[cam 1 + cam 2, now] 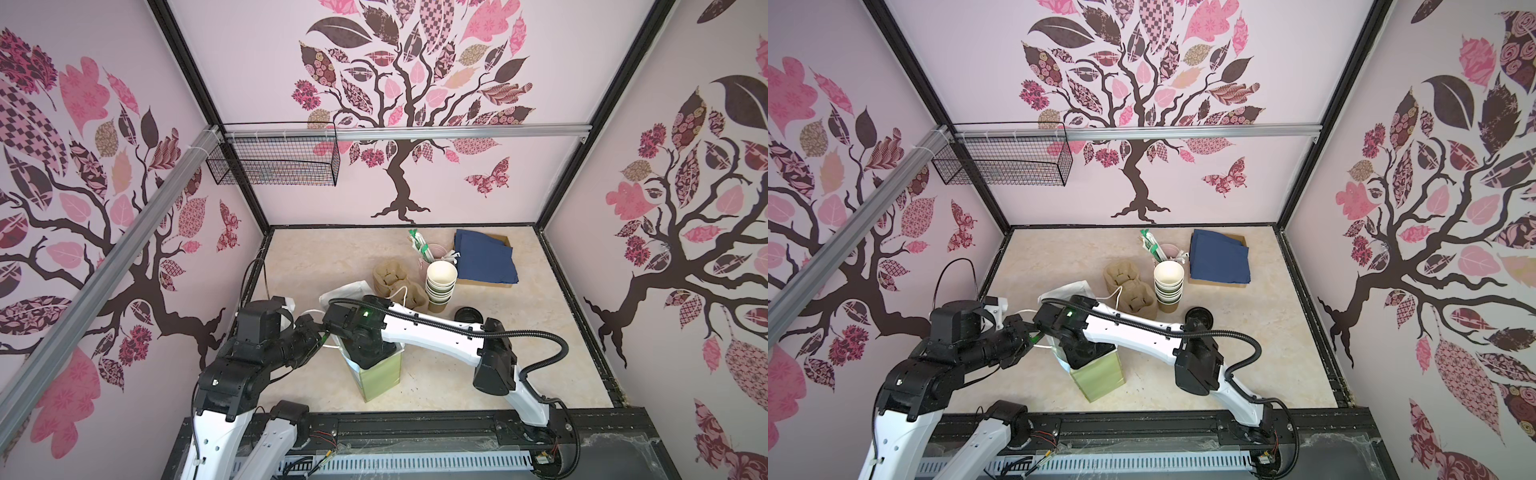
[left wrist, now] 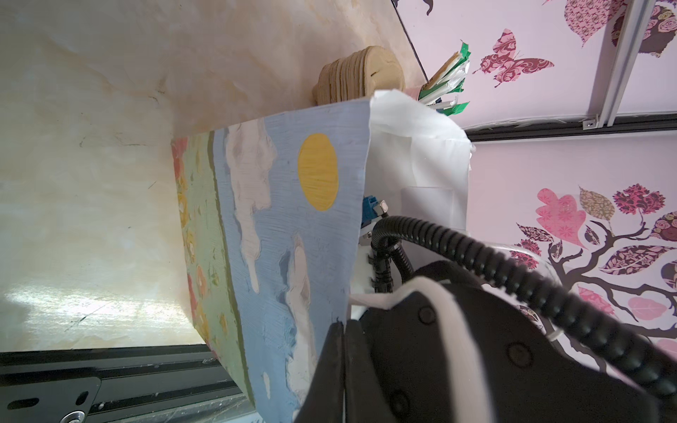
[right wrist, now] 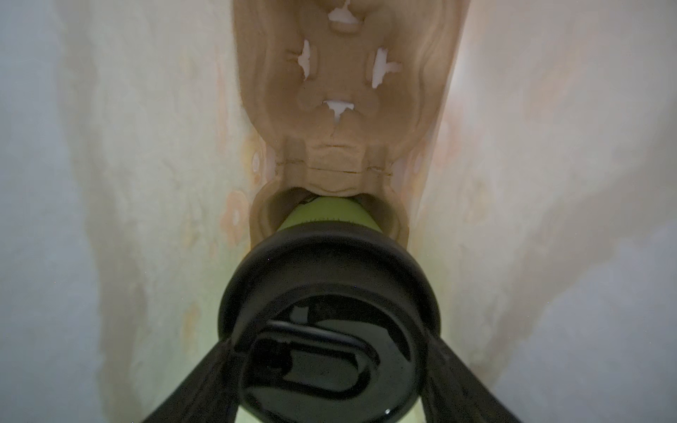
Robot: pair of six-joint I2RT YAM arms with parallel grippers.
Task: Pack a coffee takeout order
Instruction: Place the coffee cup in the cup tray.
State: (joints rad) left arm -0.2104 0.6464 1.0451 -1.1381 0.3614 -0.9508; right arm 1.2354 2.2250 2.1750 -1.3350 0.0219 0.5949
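The pale green paper bag stands upright near the table's front edge; its printed sky-and-sun side fills the left wrist view. My left gripper is shut on the bag's top edge. My right arm reaches down into the bag, so its gripper is hidden in both top views. Inside the bag, my right gripper holds the black lid of the olive-green cup, which sits in one pocket of the tan carrier. The navy napkin lies at the back right.
A stack of spare carriers and a stack of lidless cups stand just behind the bag. A loose black lid lies right of them. A pink cup of wrapped sticks stands at the back. A wire basket hangs on the rear rail.
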